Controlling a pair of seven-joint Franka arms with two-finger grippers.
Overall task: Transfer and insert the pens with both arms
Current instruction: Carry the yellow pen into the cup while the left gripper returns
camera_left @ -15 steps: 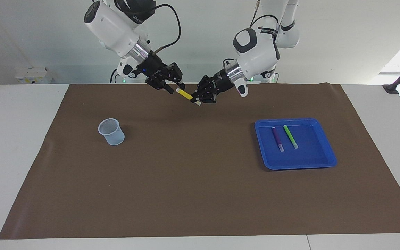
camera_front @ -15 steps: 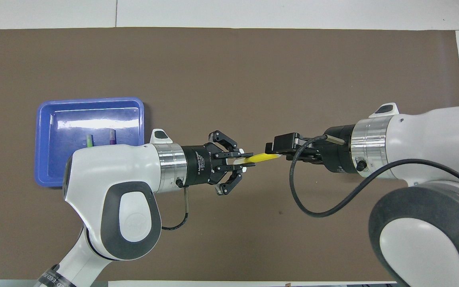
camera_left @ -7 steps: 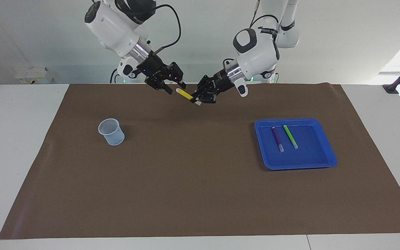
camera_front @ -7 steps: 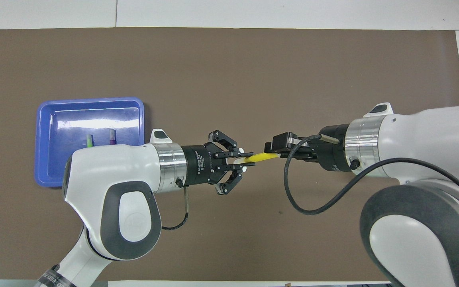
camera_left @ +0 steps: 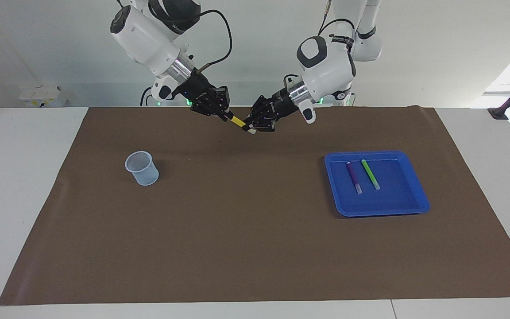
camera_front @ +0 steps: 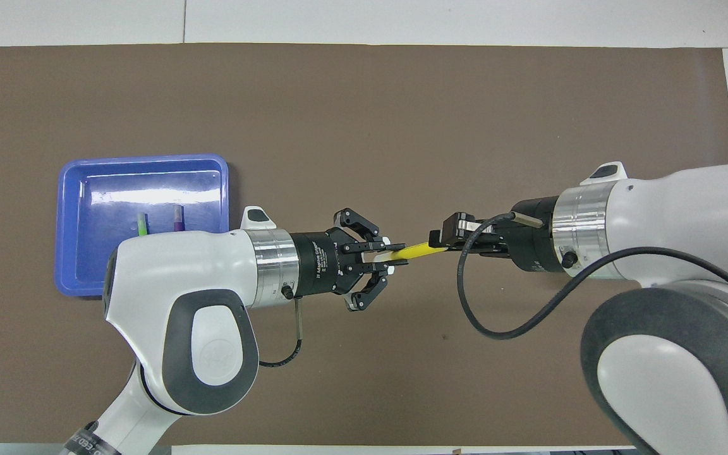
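Fingers [camera_left: 250, 127] of both arms clamp yellow pen [camera_left: 237, 121].

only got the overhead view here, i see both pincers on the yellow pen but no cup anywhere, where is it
Observer: The cup stands upright on the mat toward the right arm's end of the table. The right arm hides it from you.
Operator: is the pen up in the air or down on the mat
Observer: In the air over the mat. The yellow pen slopes, its yellow end higher in the right pincer, its pale cap end lower in the left pincer.
Operator: left arm covers the tray pens, how do they lie
Observer: The purple pen and green pen lie flat in the blue tray, side by side and apart.
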